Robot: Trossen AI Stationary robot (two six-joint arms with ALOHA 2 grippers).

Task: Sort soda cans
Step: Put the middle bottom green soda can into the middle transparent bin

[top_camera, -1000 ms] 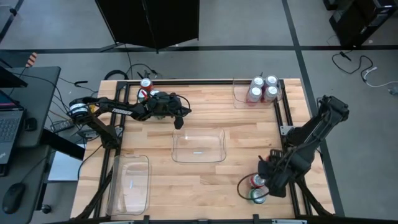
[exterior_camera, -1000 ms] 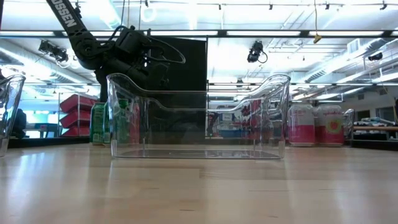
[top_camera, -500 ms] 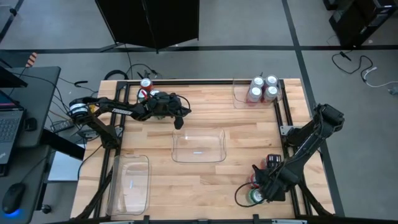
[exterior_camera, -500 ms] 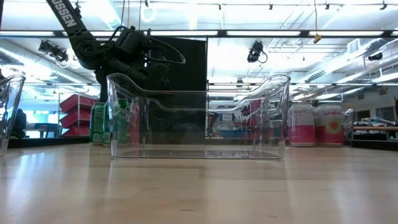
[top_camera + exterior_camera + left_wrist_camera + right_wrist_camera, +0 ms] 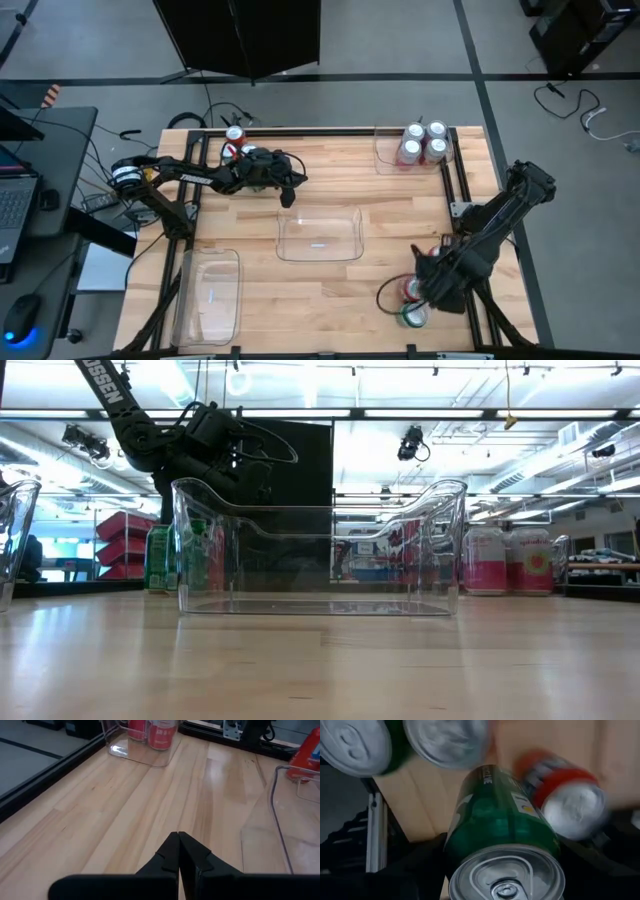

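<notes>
We see the right gripper [image 5: 432,283] low at the near right corner of the table [image 5: 400,215], over a cluster of cans. Its wrist cam shows a green can [image 5: 502,827] filling the space btw the dark fingers, silver top toward the lens, so we read it as clenched on that can. A red can [image 5: 565,795] sits just beside it, w/ two more silver tops [image 5: 355,742] further along. From above, a green top [image 5: 411,317] and a red one [image 5: 409,291] peek out next to the gripper.

Left gripper [image 5: 288,188] hovers at the far left, fingers [image 5: 172,852] pressed together, grasping nothing. Cans [image 5: 236,140] stand behind it.

Four silver-white/red cans [image 5: 422,142] sit in the far-right bin [image 5: 382,160]. Center bin [image 5: 320,235] and near-left bin [image 5: 208,296] hold no cans
</notes>
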